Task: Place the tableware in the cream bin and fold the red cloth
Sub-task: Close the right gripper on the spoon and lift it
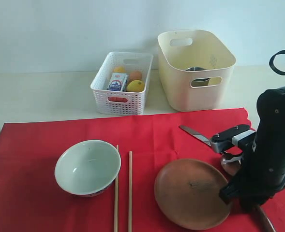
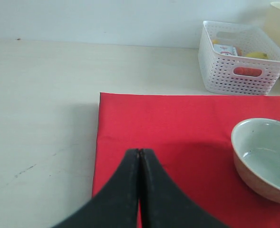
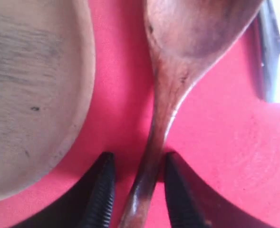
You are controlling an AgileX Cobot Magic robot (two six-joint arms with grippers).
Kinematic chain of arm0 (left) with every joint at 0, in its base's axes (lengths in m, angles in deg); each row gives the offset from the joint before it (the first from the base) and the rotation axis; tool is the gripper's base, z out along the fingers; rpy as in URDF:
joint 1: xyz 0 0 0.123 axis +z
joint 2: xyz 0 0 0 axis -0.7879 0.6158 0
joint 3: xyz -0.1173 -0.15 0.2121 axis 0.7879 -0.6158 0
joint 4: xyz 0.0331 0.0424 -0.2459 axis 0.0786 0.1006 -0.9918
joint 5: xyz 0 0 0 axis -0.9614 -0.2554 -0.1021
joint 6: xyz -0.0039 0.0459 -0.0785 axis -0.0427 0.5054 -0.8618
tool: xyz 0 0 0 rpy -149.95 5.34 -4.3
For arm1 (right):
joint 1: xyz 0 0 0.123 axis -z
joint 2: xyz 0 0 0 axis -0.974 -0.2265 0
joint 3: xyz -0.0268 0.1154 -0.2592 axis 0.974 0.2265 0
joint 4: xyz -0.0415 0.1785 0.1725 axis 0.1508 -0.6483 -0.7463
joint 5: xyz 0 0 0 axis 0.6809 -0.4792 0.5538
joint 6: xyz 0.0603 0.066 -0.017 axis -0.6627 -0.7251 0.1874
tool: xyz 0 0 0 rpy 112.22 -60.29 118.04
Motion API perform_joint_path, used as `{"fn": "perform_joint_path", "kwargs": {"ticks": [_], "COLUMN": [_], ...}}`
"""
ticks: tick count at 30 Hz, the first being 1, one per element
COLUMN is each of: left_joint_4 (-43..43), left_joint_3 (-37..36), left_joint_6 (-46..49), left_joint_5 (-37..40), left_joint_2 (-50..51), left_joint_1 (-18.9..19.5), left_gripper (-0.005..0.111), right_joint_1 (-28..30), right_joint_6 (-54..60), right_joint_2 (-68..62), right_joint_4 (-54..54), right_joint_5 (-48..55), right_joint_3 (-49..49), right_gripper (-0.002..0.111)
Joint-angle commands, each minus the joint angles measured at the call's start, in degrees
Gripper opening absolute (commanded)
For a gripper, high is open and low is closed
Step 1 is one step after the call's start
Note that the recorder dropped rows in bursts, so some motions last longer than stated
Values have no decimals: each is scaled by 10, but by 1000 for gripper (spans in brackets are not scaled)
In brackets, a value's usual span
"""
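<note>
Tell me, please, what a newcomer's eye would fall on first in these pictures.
The bright red cloth across the near table dominates, carrying a pale green bowl, wooden chopsticks and a round brown plate. At its right end the black right hand straddles the handle of a dark wooden spoon beside the plate. Behind stand the cream bin, a steel cup already inside, and a white basket of food.

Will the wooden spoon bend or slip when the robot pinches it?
Probably no bending: the dark wooden spoon looks like solid wood. It may tip scoop-down, since the right gripper straddles the thin handle, away from the wide scoop end. The glossy handle might slip a little.
</note>
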State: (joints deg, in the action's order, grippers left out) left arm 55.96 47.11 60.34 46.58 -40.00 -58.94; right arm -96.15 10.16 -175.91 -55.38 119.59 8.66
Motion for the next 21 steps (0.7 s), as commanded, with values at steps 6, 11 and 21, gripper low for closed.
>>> {"fn": "perform_joint_path", "kwargs": {"ticks": [6,11,21], "left_joint_4": [-4,-4,-4], "left_joint_3": [3,3,3], "left_joint_6": [-2,-2,-2], "left_joint_5": [-6,-6,-6], "left_joint_2": [-3,-3,-3], "left_joint_1": [-4,-4,-4], "left_gripper": [0,0,0], "right_joint_1": [-1,-1,-1], "right_joint_6": [-10,-14,-19], "right_joint_2": [0,26,185], "right_joint_4": [68,69,31], "right_joint_5": [93,108,22], "right_joint_3": [-37,-56,-59], "right_gripper": [0,0,0]}}
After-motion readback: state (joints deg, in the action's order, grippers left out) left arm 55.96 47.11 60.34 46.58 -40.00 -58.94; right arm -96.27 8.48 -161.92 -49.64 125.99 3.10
